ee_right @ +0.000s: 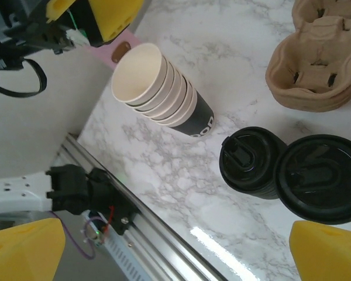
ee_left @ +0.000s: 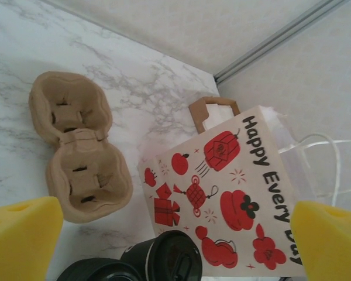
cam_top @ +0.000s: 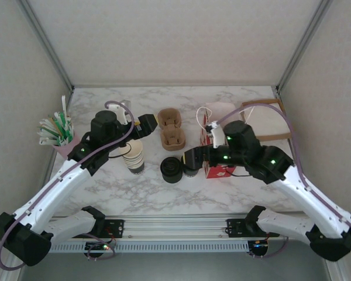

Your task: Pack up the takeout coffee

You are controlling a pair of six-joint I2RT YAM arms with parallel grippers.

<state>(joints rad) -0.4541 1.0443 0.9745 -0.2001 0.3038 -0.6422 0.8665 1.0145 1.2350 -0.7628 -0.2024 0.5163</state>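
takeout coffee (ee_right: 326, 178) sits just beside paper bag (ee_left: 234, 193), unpacked. right gripper (ee_right: 176, 252) gapes wide and empty over it, likely to grasp. left gripper (ee_left: 175, 237) likewise wide, empty.

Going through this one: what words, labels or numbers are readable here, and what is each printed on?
"Happy Every Day": black letters on the side of the paper bag, among red prints.
"OOD": white letters on the dark side of the bottom cup in the cup stack; the start of the word is hidden.
No numbers or brand marks are legible.
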